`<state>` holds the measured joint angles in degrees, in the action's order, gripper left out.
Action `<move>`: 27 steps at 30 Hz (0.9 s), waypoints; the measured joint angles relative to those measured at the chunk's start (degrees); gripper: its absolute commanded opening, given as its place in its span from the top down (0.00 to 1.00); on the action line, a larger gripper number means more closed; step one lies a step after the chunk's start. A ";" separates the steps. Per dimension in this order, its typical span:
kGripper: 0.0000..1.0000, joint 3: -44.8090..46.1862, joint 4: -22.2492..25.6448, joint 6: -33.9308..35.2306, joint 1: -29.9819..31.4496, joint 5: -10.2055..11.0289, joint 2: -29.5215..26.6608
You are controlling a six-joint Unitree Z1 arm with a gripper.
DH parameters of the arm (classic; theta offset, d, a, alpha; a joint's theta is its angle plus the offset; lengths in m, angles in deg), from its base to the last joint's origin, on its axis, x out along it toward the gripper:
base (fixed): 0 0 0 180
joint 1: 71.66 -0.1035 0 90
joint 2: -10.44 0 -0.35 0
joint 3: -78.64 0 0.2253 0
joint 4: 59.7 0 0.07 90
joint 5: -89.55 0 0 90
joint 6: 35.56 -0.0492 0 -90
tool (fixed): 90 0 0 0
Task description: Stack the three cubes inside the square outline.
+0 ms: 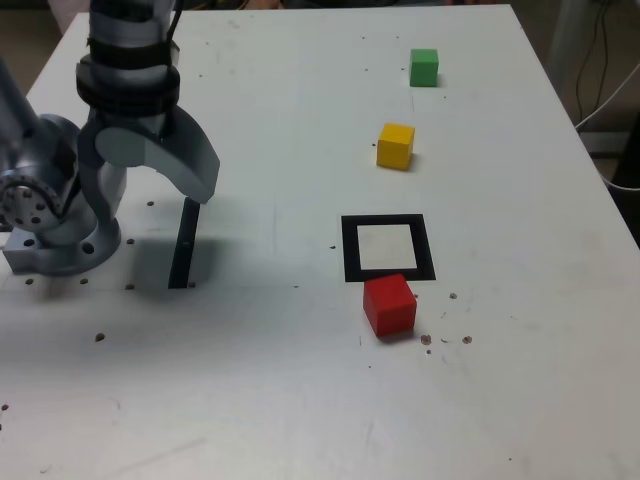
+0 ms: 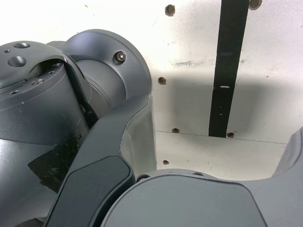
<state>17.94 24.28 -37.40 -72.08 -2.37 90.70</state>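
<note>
In the exterior view the red cube [image 1: 389,305] sits against the near edge of the square outline [image 1: 350,250], outside it. The outline's pale centre holds nothing. Beyond it stands the yellow cube [image 1: 395,146], and the green cube [image 1: 424,67] lies farther back still. My gripper [image 1: 155,185] hangs at that view's left, far from all three cubes, pointing down over a thin black strip [image 1: 184,245]. It is open and nothing sits between its jaws. The wrist view shows the gripper [image 2: 215,151] above the strip [image 2: 227,71], with no cube in sight.
The arm's grey base [image 1: 50,220] is bolted to the white table [image 1: 300,400] at the exterior view's left. Small screw holes dot the tabletop. Cables [image 1: 610,110] hang off the table's right edge.
</note>
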 measured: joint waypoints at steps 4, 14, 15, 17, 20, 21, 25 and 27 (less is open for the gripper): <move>0.00 0.00 0.00 0.06 0.00 0.00 0.00; 0.00 -0.42 0.26 1.00 0.55 1.13 0.00; 0.00 -0.50 0.56 1.20 0.82 0.96 0.00; 0.00 -0.80 1.12 1.44 1.41 0.23 -0.07; 0.00 -2.28 1.71 1.81 2.50 -0.72 -0.53; 0.00 -2.90 1.93 2.17 3.05 -1.00 -0.69; 0.00 -6.35 2.49 7.90 7.60 -0.82 -0.91; 0.00 -7.74 2.61 11.86 10.15 -0.50 -0.91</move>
<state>10.20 26.89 -25.54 -61.93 -2.87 89.79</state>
